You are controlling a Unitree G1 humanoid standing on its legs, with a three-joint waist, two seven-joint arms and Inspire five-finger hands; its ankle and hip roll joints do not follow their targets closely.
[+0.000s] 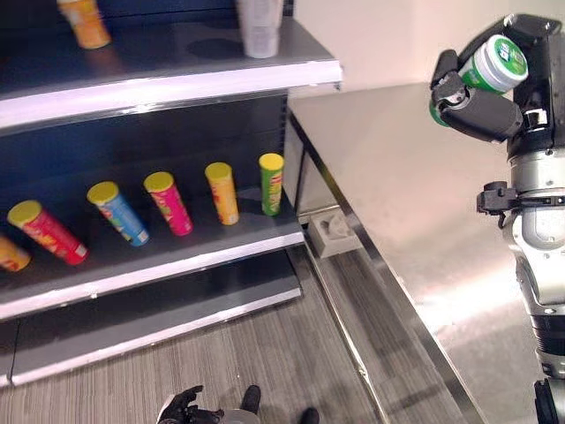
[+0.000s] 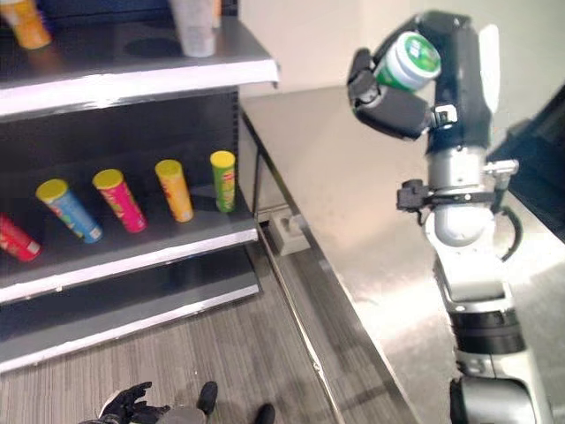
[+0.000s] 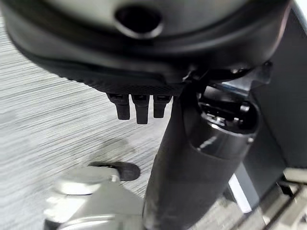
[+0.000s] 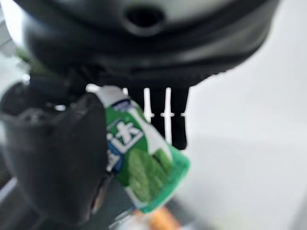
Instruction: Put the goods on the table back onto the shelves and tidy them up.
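My right hand [image 1: 481, 110] is raised high over the steel table [image 1: 397, 177], shut on a small green and white jar [image 1: 494, 64] with a white lid. The right wrist view shows that jar [image 4: 139, 158] pinched between thumb and fingers [image 4: 165, 115]. Left of the table stands the dark shelf unit, its upper shelf [image 1: 177, 84] level with the hand and well to its left. My left hand [image 1: 181, 406] hangs low near the floor, fingers spread and holding nothing; its fingers [image 3: 136, 108] and thumb show in the left wrist view.
The middle shelf [image 1: 159, 265] holds a row of upright chip cans: red [image 1: 46, 231], blue [image 1: 116, 212], pink [image 1: 168, 202], orange [image 1: 222, 192], green [image 1: 271, 183]. An orange container [image 1: 84, 22] and a translucent cup [image 1: 260, 26] stand on the upper shelf. A grey block [image 1: 334, 231] sits by the table's base.
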